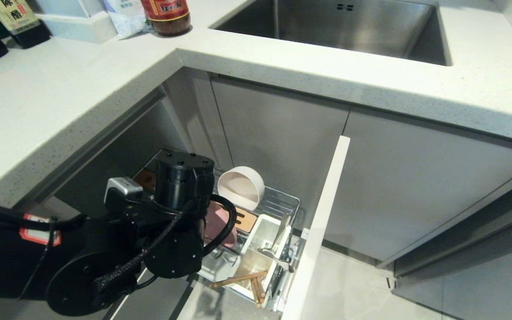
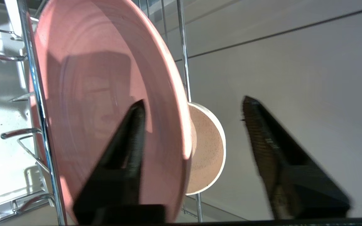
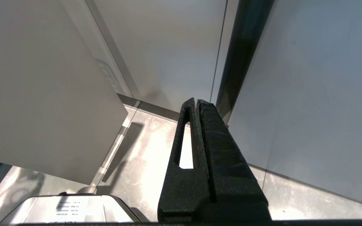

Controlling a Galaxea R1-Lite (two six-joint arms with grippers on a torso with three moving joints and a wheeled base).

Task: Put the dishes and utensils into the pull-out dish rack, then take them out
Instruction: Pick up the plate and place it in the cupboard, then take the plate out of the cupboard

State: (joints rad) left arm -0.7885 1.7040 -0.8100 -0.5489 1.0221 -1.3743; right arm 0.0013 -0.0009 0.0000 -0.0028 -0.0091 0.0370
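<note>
Head view: white speckled countertop, steel sink.

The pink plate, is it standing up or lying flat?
Standing up: the pink plate is on edge between the rack's chrome wires.

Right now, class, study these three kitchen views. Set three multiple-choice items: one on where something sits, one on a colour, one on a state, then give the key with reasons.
1. Where do the chopsticks lie?
A. in the sink
B. in the white utensil cup at the pull-out dish rack front
C. on the counter

2. What colour is the plate standing between the rack prongs?
A. pale pink
B. blue
C. black

3. How does the left tool stand?
A. shut on the plate
B. shut on nothing
C. open, fingers astride the plate rim

Key: B, they show in the cup; A, the left wrist view shows pink; C, a wide gap shows between the fingers.
</note>
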